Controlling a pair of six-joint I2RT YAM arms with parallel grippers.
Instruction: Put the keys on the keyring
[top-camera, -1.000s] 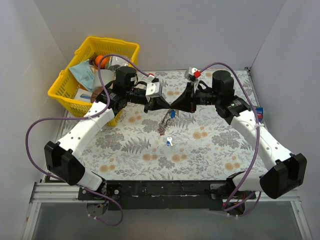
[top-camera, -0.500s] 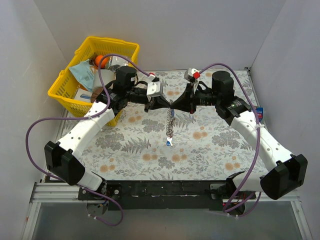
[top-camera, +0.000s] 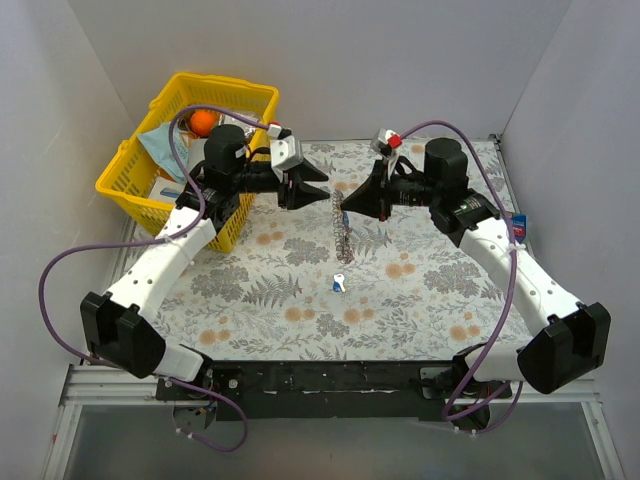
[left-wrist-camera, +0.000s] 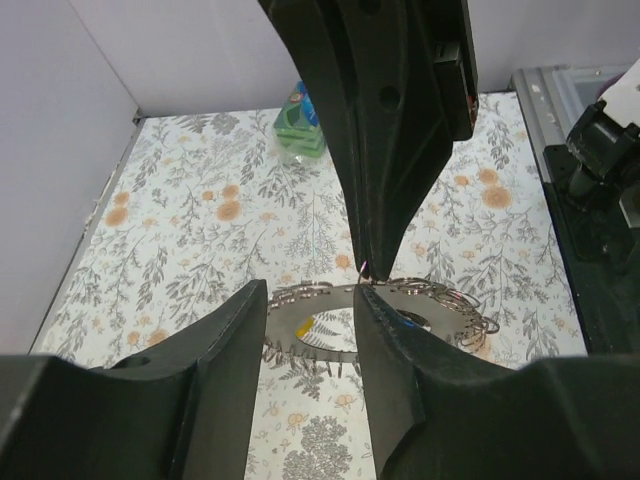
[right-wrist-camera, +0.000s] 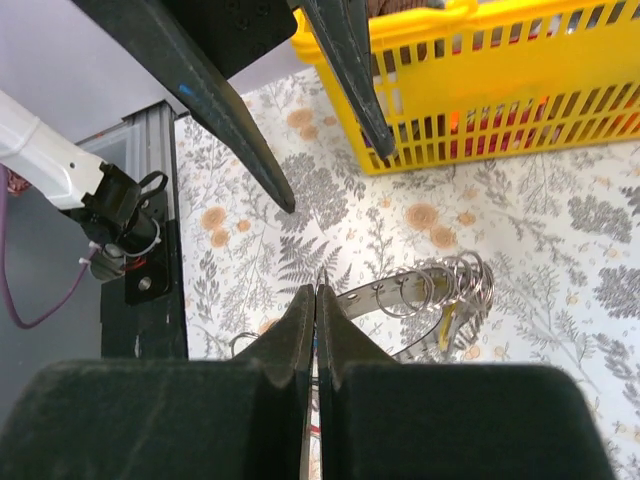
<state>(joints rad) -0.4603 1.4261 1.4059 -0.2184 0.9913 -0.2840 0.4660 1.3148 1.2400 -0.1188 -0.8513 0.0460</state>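
Plain pale grey walls close the space in on three sides: a back wall (top-camera: 330, 60), a left wall (top-camera: 40, 150) and a right wall (top-camera: 590, 150), all bare and matte. The counter (top-camera: 250, 290) is covered by a white cloth printed with grey ferns and orange flowers. A silvery metal rail (top-camera: 80, 385) runs along its near edge, and a dull grey surface (top-camera: 320, 455) lies below. The light is soft and even, casting only faint shadows.

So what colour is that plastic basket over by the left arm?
The basket is bright yellow, with slotted walls. It shows best in the top external view.
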